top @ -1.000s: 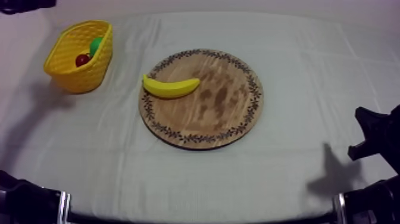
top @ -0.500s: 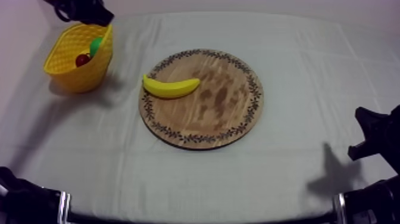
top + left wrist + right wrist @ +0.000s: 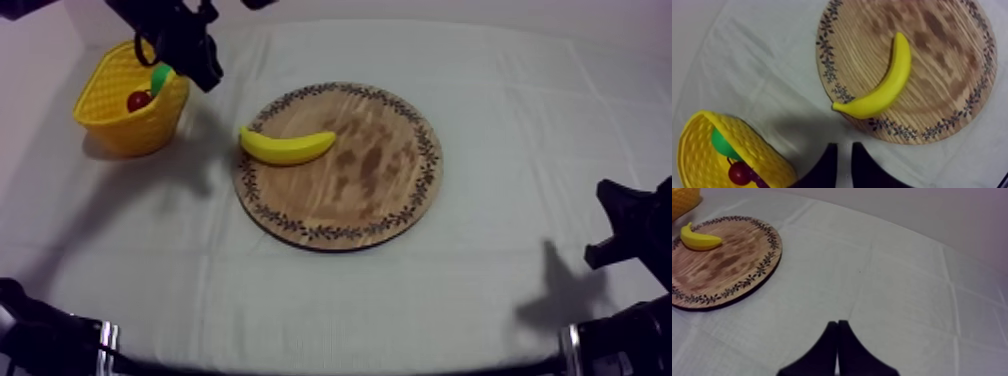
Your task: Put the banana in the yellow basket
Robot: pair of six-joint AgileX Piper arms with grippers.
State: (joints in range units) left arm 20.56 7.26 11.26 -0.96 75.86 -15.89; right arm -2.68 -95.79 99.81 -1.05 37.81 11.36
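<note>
Left gripper point(image 3: 208, 72) has swung past the basket point(image 3: 130, 118) toward the board point(image 3: 385, 175), fingers parted; banana point(image 3: 287, 147) lies on the board; right gripper point(image 3: 837, 324) closed, well off it.

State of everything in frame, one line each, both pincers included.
wooden board: flat on the cloth
yellow basket: holds a small red fruit and a green item
banana: lying at the wooden board's edge nearest the yellow basket, ungripped
left pincer: open, empty, beside the yellow basket
right pincer: shut on nothing, over bare cloth
</note>
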